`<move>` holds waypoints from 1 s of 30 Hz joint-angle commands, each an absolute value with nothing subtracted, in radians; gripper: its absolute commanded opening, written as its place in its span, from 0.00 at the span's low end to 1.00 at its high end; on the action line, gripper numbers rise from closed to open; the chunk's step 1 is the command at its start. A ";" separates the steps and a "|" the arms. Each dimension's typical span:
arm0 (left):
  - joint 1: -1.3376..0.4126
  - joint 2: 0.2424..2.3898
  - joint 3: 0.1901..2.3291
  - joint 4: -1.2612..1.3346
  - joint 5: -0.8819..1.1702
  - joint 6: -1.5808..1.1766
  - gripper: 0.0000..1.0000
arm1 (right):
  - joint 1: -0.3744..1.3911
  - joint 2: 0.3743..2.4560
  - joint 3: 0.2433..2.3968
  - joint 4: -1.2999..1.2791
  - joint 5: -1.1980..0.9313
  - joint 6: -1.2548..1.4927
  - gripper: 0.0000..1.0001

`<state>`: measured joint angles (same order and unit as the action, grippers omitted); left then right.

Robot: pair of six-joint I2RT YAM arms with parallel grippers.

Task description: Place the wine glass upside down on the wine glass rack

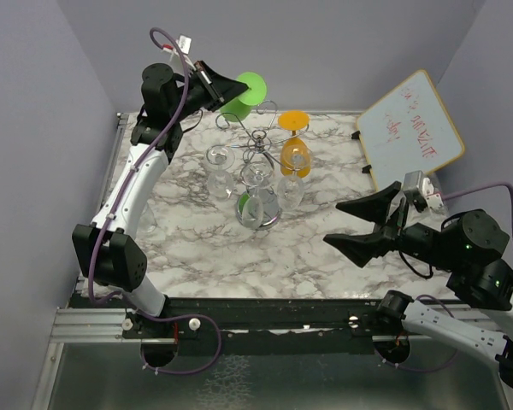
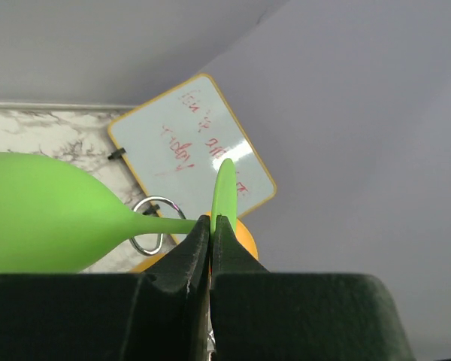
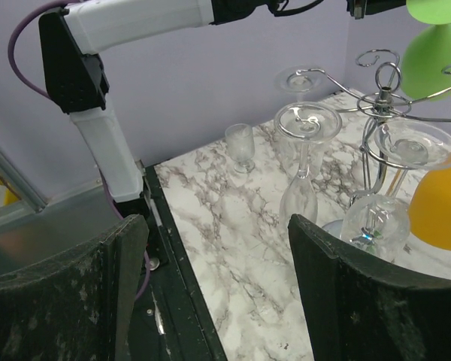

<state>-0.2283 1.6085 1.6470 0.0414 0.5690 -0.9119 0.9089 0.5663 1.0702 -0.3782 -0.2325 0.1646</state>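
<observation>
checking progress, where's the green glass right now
Green glass: top view, back left, stem pinched in the left claw, by the rack and orange glass.

The wine glass rack [image 1: 258,154] stands mid-table [image 1: 205,248] with glasses [image 1: 220,168] hanging from its arms, the wine glass [image 1: 253,85] in the left gripper [image 2: 211,229] just behind-left of it, a whiteboard [image 1: 410,128] right of it, and the right gripper [image 1: 332,224] before-right of it.

The left arm [image 1: 137,184] and right arm [image 1: 457,326] pair white links with black joint housings, each trailed by a purple cable [image 1: 181,102]. The fingers [image 3: 60,301] of the right gripper [image 1: 332,225] are black, tapered, scuffed; green lights [image 1: 468,248] glow behind them.
</observation>
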 commanded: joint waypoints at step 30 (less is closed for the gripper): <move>-0.240 1.583 1.558 0.052 0.725 -1.104 0.00 | 0.912 0.531 1.077 -0.308 -0.211 0.200 0.81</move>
<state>-0.2314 1.6081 1.5826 -0.0200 0.6716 -1.0458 0.9089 0.5461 1.0706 -0.3454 -0.2295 0.1867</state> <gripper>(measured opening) 0.008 0.809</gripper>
